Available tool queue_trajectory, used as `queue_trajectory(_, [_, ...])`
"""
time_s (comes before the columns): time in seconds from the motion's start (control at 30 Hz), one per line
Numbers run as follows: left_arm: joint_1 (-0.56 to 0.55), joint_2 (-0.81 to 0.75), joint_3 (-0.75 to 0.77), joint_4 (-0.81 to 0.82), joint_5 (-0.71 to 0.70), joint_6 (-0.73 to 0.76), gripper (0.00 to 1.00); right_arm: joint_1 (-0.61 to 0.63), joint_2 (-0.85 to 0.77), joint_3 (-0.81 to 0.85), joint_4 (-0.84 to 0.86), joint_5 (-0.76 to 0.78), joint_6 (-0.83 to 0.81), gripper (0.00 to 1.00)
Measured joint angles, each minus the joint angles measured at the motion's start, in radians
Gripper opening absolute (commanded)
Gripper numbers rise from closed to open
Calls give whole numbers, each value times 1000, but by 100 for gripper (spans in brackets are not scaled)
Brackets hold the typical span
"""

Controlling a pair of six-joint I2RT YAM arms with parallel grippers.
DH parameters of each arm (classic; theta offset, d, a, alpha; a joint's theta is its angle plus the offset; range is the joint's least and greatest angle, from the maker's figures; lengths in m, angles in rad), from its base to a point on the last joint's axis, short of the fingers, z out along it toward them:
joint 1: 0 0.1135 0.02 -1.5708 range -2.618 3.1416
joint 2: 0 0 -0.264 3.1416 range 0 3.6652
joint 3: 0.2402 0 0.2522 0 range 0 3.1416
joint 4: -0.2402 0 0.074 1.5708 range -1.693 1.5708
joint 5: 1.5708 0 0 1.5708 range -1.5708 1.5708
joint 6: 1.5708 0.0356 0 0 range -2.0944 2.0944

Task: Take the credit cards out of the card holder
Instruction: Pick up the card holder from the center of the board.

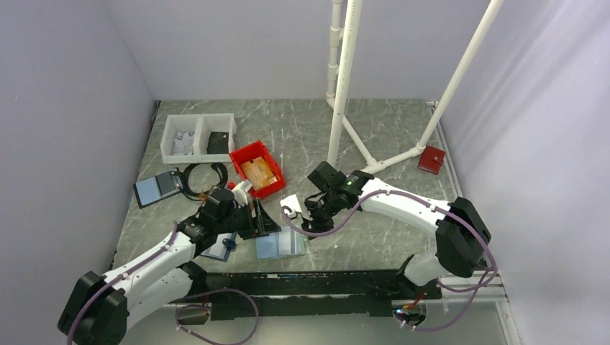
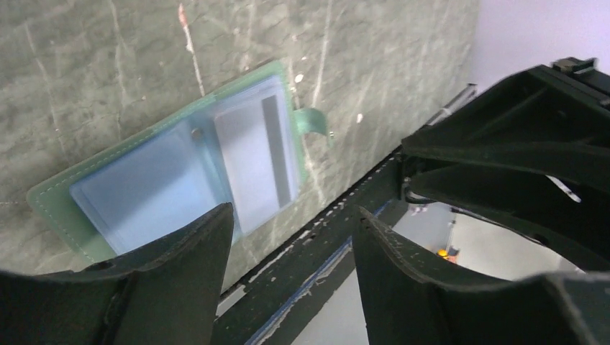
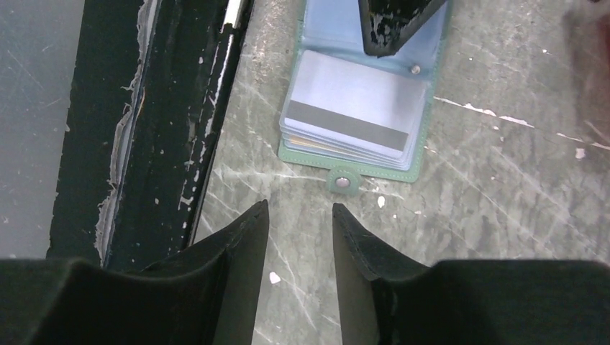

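Teal-green stitched edging framed the card holder (image 1: 280, 246), which lay opened flat on the grey marbled surface (image 1: 302, 129). It sat just beside the black rail (image 1: 324, 284) at the near edge, between the two arms. Both of its panels were pale blue clear pockets. The panel nearer the right arm carried a stack of sleeves. The top sleeve showed a pale card (image 3: 349, 108) with a dark magnetic stripe across it. Thin edges of more credit cards (image 3: 316, 144), one of them looking tan, fanned out below it. A small teal tab (image 3: 344, 182) with a metal snap stuck out from that panel's outer edge, and a stud (image 3: 415, 70) sat near the fold. The other panel looked plain blue.

The left fingers (image 2: 187, 266) were spread wide with nothing between them, hanging over the holder's near edge. In the right wrist view one dark tip overlapped the plain panel, though whether it pressed on it could not be told. The right fingers (image 3: 237, 273) stood apart with a narrow, empty gap, just short of the tab and not touching it.

Further back stood a red bin (image 1: 257, 171) holding tan things, a white two-compartment tray (image 1: 198, 136) and a dark-edged folder (image 1: 157, 188).
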Motion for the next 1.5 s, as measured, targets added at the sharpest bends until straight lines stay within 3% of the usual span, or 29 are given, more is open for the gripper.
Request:
queue_trajectory(0.23, [-106,100,11,-24,-137,-17,49,80,48,-9,49,61,27,27])
queue_trajectory(0.43, [-150,213,32,-7,-175,-21,45,136,99,-9,80,116,54,17])
queue_trajectory(0.73, [-168,277,32,45,-205,-25,38,126,136,-5,94,158,103,17])
queue_trajectory(1.23, [-173,345,27,146,-212,-43,38,12,171,23,103,93,185,15])
queue_trajectory(1.5, [-172,386,10,203,-213,-58,15,5,231,23,122,79,240,14])
